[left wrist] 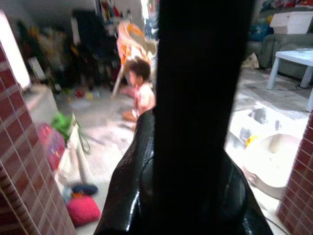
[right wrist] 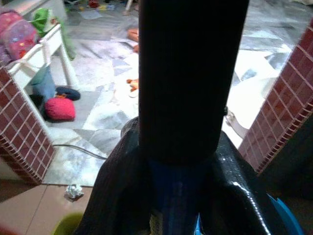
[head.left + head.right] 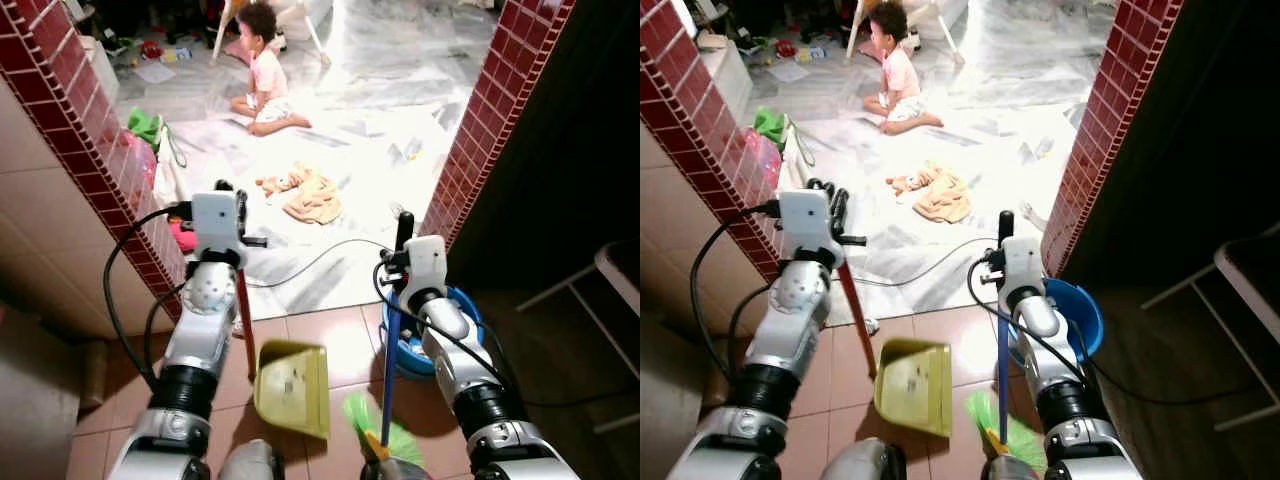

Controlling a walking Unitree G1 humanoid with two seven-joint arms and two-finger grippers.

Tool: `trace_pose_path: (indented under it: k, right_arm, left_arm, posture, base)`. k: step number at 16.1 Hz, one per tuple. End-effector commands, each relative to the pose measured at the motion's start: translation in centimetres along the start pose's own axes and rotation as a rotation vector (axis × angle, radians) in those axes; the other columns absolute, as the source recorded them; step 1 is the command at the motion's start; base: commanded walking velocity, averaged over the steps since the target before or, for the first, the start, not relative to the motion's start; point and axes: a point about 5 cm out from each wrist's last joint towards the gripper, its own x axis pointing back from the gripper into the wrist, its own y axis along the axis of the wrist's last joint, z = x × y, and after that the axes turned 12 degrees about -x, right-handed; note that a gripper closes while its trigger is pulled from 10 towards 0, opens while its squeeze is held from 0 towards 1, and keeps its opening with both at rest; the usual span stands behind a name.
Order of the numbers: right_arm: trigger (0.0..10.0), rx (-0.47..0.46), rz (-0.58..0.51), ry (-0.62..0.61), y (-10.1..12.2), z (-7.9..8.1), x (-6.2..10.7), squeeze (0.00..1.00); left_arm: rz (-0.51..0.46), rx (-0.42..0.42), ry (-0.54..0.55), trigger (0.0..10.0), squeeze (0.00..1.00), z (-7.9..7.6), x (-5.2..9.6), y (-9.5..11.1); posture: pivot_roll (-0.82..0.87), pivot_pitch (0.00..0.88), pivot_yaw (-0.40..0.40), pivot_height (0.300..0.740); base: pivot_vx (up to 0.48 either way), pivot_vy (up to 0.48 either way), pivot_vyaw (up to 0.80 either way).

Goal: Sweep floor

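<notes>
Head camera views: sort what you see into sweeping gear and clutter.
Sweeping gear: yellow dustpan, red handle in left gripper; green broom, blue handle in right gripper.
Clutter: blue basin, orange cloth, cable, green bag.

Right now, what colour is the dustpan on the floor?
Yellow-green; the dustpan shows best in the left eye view.

A yellow-green plastic dustpan (image 3: pixel 293 386) is seen resting on the terracotta floor tiles (image 3: pixel 335 335), its long red handle (image 3: pixel 245 320) rising at a slant from its back edge. Just beside it, a broom with a blue stick (image 3: pixel 390 372) is held nearly upright, its green bristles (image 3: pixel 388 432) splayed on the tiles near the dustpan's corner.
</notes>
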Motion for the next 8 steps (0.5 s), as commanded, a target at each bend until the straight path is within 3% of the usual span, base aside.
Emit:
trace_pose_path:
  k: [1, 3, 5, 8]
  right_arm:
    - [10.0, -0.006, 0.012, 0.009, -0.4, 0.2, -0.1, 0.0]
    - [10.0, -0.024, 0.011, -0.001, -0.5, -0.1, 0.0, 0.0]
    - [10.0, -0.032, 0.009, -0.025, -0.8, -0.5, 0.3, 0.0]
    - [10.0, -0.051, -0.021, -0.056, -0.9, -1.1, 0.7, 0.0]
  left_arm:
    - [0.026, -0.048, 0.078, 10.0, 0.0, 0.9, 0.5, -0.4]
    - [0.103, -0.001, 0.079, 10.0, 0.0, 1.2, 1.9, -2.4]
    - [0.204, 0.041, 0.125, 10.0, 0.0, 1.4, 3.8, -4.7]
    - [0.235, 0.057, 0.114, 10.0, 0.0, 1.9, 5.7, -6.0]
  posture:
    - [0.03, 0.0, 0.009, 0.74]
    - [0.02, 0.0, 0.019, 0.74]
    - [0.01, 0.0, 0.023, 0.74]
    - [0.0, 0.0, 0.04, 0.74]
  base:
    - [0.0, 0.0, 0.57]
    - [0.0, 0.0, 0.5]
    - [0.0, 0.0, 0.0]
    - [0.0, 0.0, 0.0]
